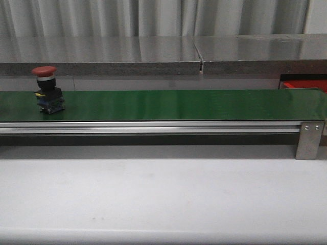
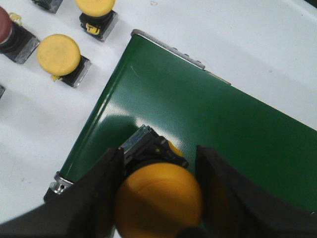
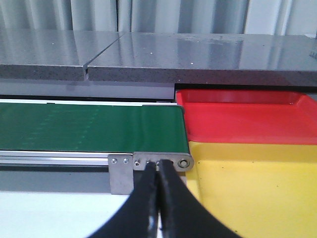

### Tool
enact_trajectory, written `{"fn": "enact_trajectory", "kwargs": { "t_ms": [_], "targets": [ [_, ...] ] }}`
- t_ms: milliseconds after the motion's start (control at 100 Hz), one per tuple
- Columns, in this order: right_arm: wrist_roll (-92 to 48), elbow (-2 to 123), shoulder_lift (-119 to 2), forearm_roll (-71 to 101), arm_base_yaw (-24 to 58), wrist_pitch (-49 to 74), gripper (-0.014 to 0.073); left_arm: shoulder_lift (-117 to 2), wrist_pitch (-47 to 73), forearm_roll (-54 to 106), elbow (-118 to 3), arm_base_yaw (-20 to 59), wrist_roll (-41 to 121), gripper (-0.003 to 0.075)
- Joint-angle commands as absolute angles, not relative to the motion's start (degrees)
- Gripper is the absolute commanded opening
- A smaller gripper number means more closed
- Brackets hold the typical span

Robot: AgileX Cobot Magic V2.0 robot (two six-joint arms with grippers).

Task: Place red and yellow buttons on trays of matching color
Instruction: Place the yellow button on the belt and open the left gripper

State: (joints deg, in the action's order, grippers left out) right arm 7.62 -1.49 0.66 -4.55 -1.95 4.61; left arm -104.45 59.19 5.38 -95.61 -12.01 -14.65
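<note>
A red button [image 1: 44, 71] with a mushroom cap stands upright on the green belt [image 1: 168, 104] near its left end. Neither gripper shows in the front view. In the left wrist view my left gripper [image 2: 158, 152] is shut on a yellow button [image 2: 159, 198], a finger against each side of it, over the belt's end [image 2: 208, 119]. The red tray [image 3: 247, 119] and the yellow tray [image 3: 257, 193] sit side by side past the belt's right end; the red tray [image 1: 304, 84] also peeks into the front view. My right gripper [image 3: 158, 166] is shut and empty, in front of the belt's end bracket.
On the white table beside the belt's left end stand spare buttons: two yellow ones [image 2: 58, 52] [image 2: 96, 7] and a red one [image 2: 5, 29]. A metal bracket [image 1: 309, 139] holds the belt's right end. A grey stone ledge [image 1: 153, 56] runs behind the belt.
</note>
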Motion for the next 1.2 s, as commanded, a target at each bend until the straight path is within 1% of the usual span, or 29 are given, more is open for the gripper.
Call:
{"fn": "enact_trajectory", "kwargs": {
  "t_ms": [0,210,300,350,400,450,470,480,520,550,590,650,820,890,930,980,1010,1030,1080,1100,1150,1180,1190],
  "targets": [
    [7.2,-0.3,1.7,-4.6,-1.9,0.0,-0.0117,-103.5,56.4,5.7,-97.1,-10.9,-13.8,0.0136],
    [7.2,-0.3,1.7,-4.6,-1.9,0.0,-0.0117,-106.5,55.5,6.0,-97.1,-10.6,-13.8,0.0137],
    [7.2,-0.3,1.7,-4.6,-1.9,0.0,-0.0117,-106.8,55.5,6.0,-97.1,-10.6,-13.8,0.0152],
    [7.2,-0.3,1.7,-4.6,-1.9,0.0,-0.0117,-106.8,55.5,6.0,-97.1,-10.6,-13.8,0.0197],
    [7.2,-0.3,1.7,-4.6,-1.9,0.0,-0.0117,-106.8,55.6,5.9,-97.1,-10.6,-13.8,0.0276],
    [7.2,-0.3,1.7,-4.6,-1.9,0.0,-0.0117,-106.8,55.6,5.7,-97.1,-10.6,-13.8,0.0389],
    [7.2,-0.3,1.7,-4.6,-1.9,0.0,-0.0117,-106.8,55.6,5.7,-97.1,-10.6,-13.8,0.0418],
    [7.2,-0.3,1.7,-4.6,-1.9,0.0,-0.0117,-106.8,55.6,5.7,-97.1,-10.6,-13.8,0.0446],
    [7.2,-0.3,1.7,-4.6,-1.9,0.0,-0.0117,-106.8,55.6,5.7,-97.1,-10.6,-13.8,0.0517],
    [7.2,-0.3,1.7,-4.6,-1.9,0.0,-0.0117,-106.8,55.6,5.7,-97.1,-10.6,-13.8,0.0551],
    [7.2,-0.3,1.7,-4.6,-1.9,0.0,-0.0117,-106.8,55.7,5.7,-97.1,-10.6,-13.8,0.0578],
    [7.2,-0.3,1.7,-4.6,-1.9,0.0,-0.0117,-106.7,56.0,5.7,-97.1,-10.6,-13.8,0.0575],
    [7.2,-0.3,1.7,-4.6,-1.9,0.0,-0.0117,-103.0,54.1,5.6,-97.1,-10.4,-13.5,0.0538],
    [7.2,-0.3,1.7,-4.6,-1.9,0.0,-0.0117,-100.4,53.6,5.6,-97.1,-9.9,-11.6,0.0503],
    [7.2,-0.3,1.7,-4.6,-1.9,0.0,-0.0117,-98.8,53.7,5.6,-97.1,-9.4,-10.2,0.0468],
    [7.2,-0.3,1.7,-4.6,-1.9,0.0,-0.0117,-97.0,54.1,5.6,-97.1,-8.4,-8.0,0.0401],
    [7.2,-0.3,1.7,-4.6,-1.9,0.0,-0.0117,-95.8,54.4,5.6,-97.1,-7.7,-6.3,0.0335],
    [7.2,-0.3,1.7,-4.6,-1.9,0.0,-0.0117,-95.4,54.5,5.6,-97.1,-7.1,-5.8,0.0306],
    [7.2,-0.3,1.7,-4.6,-1.9,0.0,-0.0117,-93.8,54.8,5.6,-97.1,-5.8,-4.9,0.0177],
    [7.2,-0.3,1.7,-4.6,-1.9,0.0,-0.0117,-93.1,54.9,5.6,-97.1,-5.3,-4.9,0.0145],
    [7.2,-0.3,1.7,-4.6,-1.9,0.0,-0.0117,-91.4,54.5,5.6,-96.6,-4.0,-3.9,0.0020],
    [7.2,-0.3,1.7,-4.6,-1.9,0.0,-0.0117,-90.1,54.0,5.6,-96.1,-3.1,-3.3,-0.0020],
    [7.2,-0.3,1.7,-4.6,-1.9,0.0,-0.0117,-89.9,53.9,5.6,-96.0,-2.9,-3.2,-0.0018]
  ]
}}
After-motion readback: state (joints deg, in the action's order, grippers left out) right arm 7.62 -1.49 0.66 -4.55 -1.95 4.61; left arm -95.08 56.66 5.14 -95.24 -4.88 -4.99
